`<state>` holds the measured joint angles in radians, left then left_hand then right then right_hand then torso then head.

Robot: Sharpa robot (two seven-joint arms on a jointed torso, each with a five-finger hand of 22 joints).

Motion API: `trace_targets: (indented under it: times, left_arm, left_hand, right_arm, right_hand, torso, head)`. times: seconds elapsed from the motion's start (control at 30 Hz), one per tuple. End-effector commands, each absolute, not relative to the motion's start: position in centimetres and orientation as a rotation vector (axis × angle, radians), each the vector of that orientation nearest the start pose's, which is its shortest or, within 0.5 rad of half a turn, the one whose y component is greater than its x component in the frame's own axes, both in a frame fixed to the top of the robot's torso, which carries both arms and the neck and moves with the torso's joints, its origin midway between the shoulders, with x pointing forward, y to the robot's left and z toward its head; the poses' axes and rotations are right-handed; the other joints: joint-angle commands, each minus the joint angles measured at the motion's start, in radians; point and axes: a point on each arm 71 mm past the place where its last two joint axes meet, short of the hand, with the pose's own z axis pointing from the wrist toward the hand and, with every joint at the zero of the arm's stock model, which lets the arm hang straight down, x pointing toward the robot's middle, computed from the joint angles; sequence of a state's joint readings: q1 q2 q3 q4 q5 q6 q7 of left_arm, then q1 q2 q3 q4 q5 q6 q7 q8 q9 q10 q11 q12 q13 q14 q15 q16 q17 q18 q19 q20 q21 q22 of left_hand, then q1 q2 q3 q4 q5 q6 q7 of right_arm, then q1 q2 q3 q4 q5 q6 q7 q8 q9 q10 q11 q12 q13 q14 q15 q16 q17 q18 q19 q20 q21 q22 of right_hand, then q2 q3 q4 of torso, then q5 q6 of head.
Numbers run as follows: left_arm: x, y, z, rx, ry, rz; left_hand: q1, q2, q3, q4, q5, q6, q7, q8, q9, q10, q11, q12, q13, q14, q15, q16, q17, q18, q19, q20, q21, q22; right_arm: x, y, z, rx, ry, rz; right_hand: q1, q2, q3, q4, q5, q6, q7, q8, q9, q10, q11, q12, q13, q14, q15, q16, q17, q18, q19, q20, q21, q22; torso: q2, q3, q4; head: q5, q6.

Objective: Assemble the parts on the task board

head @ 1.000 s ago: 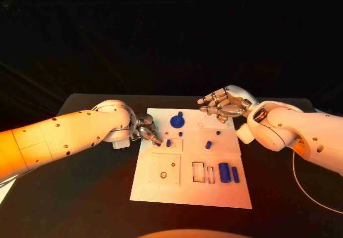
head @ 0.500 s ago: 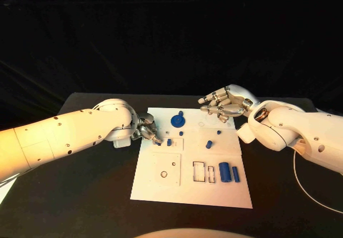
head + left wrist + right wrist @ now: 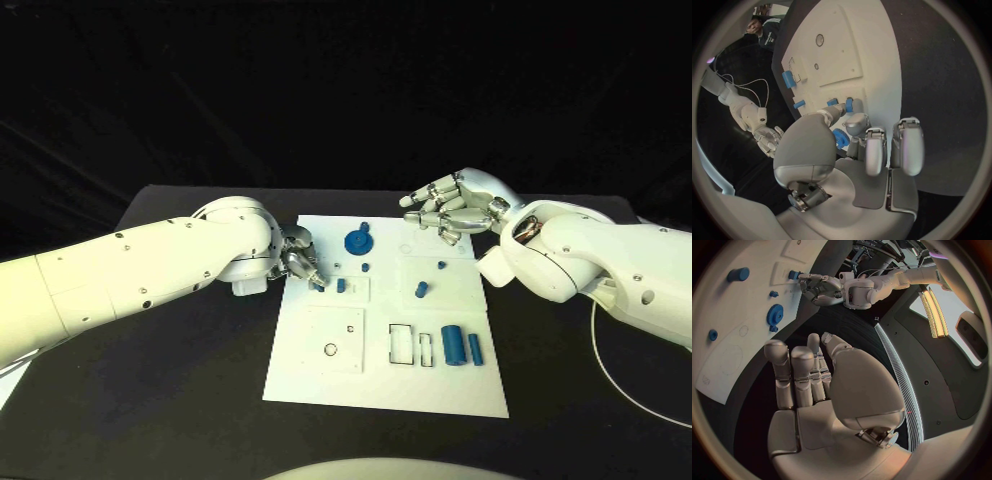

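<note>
Left hand (image 3: 296,264) pinches a blue part (image 3: 841,138) above the task board (image 3: 382,375); right hand (image 3: 454,210) curled, holding nothing

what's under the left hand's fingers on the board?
The left hand is at the task board's left edge. In the left wrist view a small blue part sits between its fingers, with another blue peg just beyond. The fingers hide what lies directly beneath.

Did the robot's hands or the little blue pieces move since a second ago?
Hardly at all. The left hand stays at the task board's left edge, fingers at a small blue part. The right hand still hovers over the board's far right corner, holding nothing. The blue gear and blue cylinder lie where they did.
</note>
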<state>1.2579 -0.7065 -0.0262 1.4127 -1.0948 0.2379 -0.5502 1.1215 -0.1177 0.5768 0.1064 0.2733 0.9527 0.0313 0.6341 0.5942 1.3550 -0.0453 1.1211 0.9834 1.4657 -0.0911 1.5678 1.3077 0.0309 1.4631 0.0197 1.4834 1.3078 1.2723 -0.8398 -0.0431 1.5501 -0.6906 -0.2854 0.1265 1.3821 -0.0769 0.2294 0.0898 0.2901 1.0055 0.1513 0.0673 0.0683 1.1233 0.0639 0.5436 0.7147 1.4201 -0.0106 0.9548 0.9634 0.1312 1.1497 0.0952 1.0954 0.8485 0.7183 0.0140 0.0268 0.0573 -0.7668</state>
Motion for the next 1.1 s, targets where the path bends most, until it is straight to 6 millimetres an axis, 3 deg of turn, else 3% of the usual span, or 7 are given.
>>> trace_targets:
  times: [0.03, 0.63, 0.8, 1.1]
  left_arm:
    - [49.84, 17.75, -21.19, -0.063, 2.399, -0.333]
    - [50.05, 17.67, -21.21, -0.098, 2.388, -0.302]
    - [50.05, 17.66, -21.24, -0.097, 2.391, -0.299]
    - [50.02, 17.63, -21.29, -0.09, 2.399, -0.294]
  left_hand:
    - [-0.013, -0.001, 0.075, -0.084, 0.001, 0.015, -0.007, -0.001, -0.005, 0.008, 0.0, 0.005, 0.006, 0.105, -0.008, 0.003, 0.263, -0.007, 0.071, -0.008, 0.005, 0.174]
    - [-0.066, 0.009, -0.022, -0.04, -0.001, 0.044, -0.017, -0.008, -0.023, 0.023, -0.008, 0.017, 0.032, 0.105, -0.014, 0.003, 0.263, -0.011, 0.077, -0.014, 0.018, 0.19]
    - [-0.098, 0.007, -0.096, -0.007, -0.006, 0.056, -0.019, -0.009, -0.029, 0.026, -0.009, 0.019, 0.038, 0.105, -0.015, 0.003, 0.263, -0.011, 0.078, -0.014, 0.02, 0.193]
    - [-0.104, 0.008, -0.188, 0.018, -0.006, 0.064, -0.02, -0.014, -0.039, 0.028, -0.01, 0.019, 0.046, 0.105, -0.016, 0.003, 0.263, -0.013, 0.08, -0.016, 0.025, 0.2]
  right_arm:
    - [49.02, -18.75, -14.92, 0.402, 1.693, 1.223]
    - [49.0, -18.86, -14.91, 0.403, 1.692, 1.221]
    - [49.0, -18.86, -14.91, 0.403, 1.693, 1.222]
    - [49.0, -18.89, -14.92, 0.403, 1.694, 1.222]
  right_hand:
    - [-0.009, 0.0, 0.007, 0.001, 0.005, -0.004, 0.004, 0.001, 0.002, -0.009, -0.001, -0.001, -0.002, -0.007, -0.001, -0.001, 0.002, 0.016, -0.006, 0.0, -0.004, -0.001]
    - [-0.01, 0.0, 0.008, 0.002, 0.005, -0.004, 0.004, 0.001, 0.002, -0.009, 0.0, 0.0, -0.002, -0.008, -0.001, -0.003, 0.0, 0.017, -0.009, 0.0, -0.007, -0.005]
    - [-0.01, 0.001, 0.009, 0.001, 0.007, -0.004, 0.004, 0.001, 0.002, -0.01, -0.001, 0.0, -0.002, -0.009, -0.001, -0.005, -0.001, 0.017, -0.009, 0.001, -0.008, -0.006]
    - [-0.01, 0.001, 0.009, 0.002, 0.008, -0.004, 0.004, 0.001, 0.002, -0.011, 0.0, 0.0, -0.002, -0.009, -0.001, -0.005, -0.001, 0.017, -0.009, 0.001, -0.009, -0.006]
  torso:
    - [0.0, 0.0008, -0.0009]
    - [0.0, 0.0003, -0.0002]
    - [0.0, 0.0004, -0.0005]
    - [0.0, 0.0002, -0.0005]
  head:
    - [-0.003, -0.001]
    - [-0.004, -0.001]
    - [-0.004, -0.001]
    - [-0.006, 0.0]
